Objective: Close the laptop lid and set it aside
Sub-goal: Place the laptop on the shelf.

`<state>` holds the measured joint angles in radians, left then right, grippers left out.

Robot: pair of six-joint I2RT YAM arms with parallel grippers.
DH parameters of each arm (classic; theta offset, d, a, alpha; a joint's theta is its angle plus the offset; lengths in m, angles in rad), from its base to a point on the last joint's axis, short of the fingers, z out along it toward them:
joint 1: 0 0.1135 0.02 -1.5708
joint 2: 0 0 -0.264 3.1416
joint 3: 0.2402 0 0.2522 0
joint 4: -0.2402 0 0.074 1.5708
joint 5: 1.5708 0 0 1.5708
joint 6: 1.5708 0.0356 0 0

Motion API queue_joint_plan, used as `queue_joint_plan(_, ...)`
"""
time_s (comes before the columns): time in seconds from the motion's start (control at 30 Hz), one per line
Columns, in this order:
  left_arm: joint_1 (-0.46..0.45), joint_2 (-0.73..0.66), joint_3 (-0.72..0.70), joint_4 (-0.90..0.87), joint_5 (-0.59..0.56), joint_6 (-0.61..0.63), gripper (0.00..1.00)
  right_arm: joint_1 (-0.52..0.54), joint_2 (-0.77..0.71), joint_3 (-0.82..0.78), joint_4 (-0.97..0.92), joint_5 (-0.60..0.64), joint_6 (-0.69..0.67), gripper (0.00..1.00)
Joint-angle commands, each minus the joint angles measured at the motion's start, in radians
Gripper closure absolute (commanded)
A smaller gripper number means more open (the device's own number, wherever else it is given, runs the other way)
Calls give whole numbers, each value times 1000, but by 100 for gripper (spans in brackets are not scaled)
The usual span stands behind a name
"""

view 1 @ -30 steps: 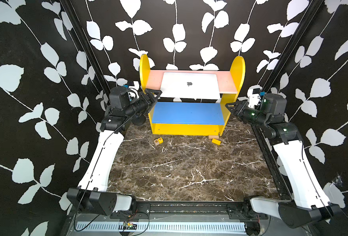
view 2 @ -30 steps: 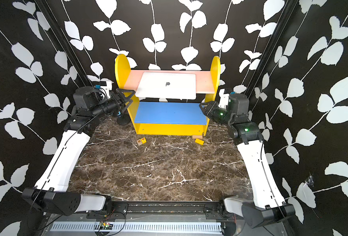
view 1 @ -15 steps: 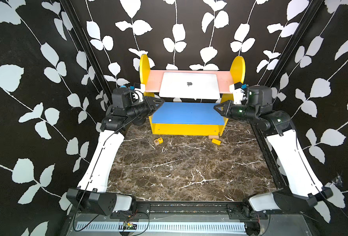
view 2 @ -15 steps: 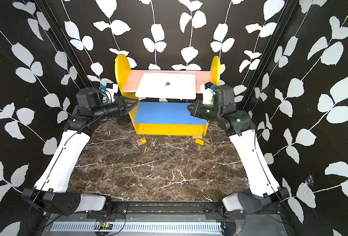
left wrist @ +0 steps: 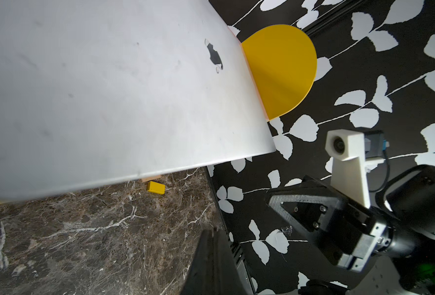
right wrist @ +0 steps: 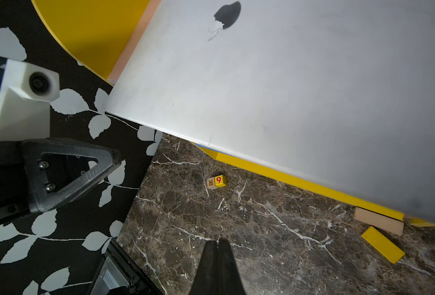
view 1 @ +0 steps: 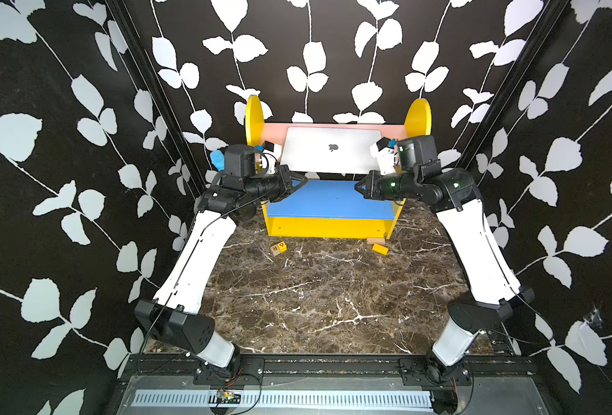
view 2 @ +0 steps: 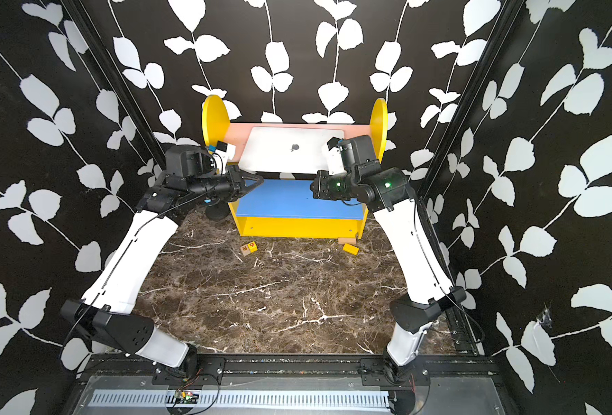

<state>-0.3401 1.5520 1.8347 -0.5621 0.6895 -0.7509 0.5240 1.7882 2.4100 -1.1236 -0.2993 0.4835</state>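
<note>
Since the lid [view 1: 347, 158] already lies flat on its base with the dark apple logo [view 1: 333, 147] facing up, I judge the closing part done and the setting aside to be the step in hand, or just finished. The laptop [view 2: 283, 154] rests on the pink top board [view 1: 275, 130] of the yellow shelf unit [view 1: 327, 227], between its two round end panels. Its front edge hangs out past that board, above the blue lower shelf [view 1: 329, 199]. Both wrist views show that front edge with nothing under it. My left tool [view 1: 304, 178] hangs in front of the laptop's left front corner and lower, its fingers pressed together on nothing. My right tool [view 1: 357, 187] does the same by the right front corner, shut and empty as well, and neither one touches the laptop. In each wrist view my own fingers [right wrist: 217, 258] meet in a closed black wedge. Further out, on the marble table [view 1: 315, 305], a lettered cube [view 1: 278, 248], a yellow block [view 1: 380, 248] and a wooden block [view 1: 375, 240] lie near the foot of the unit, well apart from my tools. If the shelf is meant as the resting place, my next move is to draw both arms back and down without catching the overhanging edge. If the overhang looks too risky, I would first push the front edge gently toward the wall with both closed tips, evenly, so the laptop does not twist.
</note>
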Motion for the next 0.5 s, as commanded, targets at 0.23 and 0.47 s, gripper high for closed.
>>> queue_joint_plan(0.23,-16,75,148,-79,-16,61,100,30,137,214,-111,41,-49,100)
queue_joint_plan(0.47,-16,126,184,-89,-13,68,100,28,172,253,-103,78,-61,100)
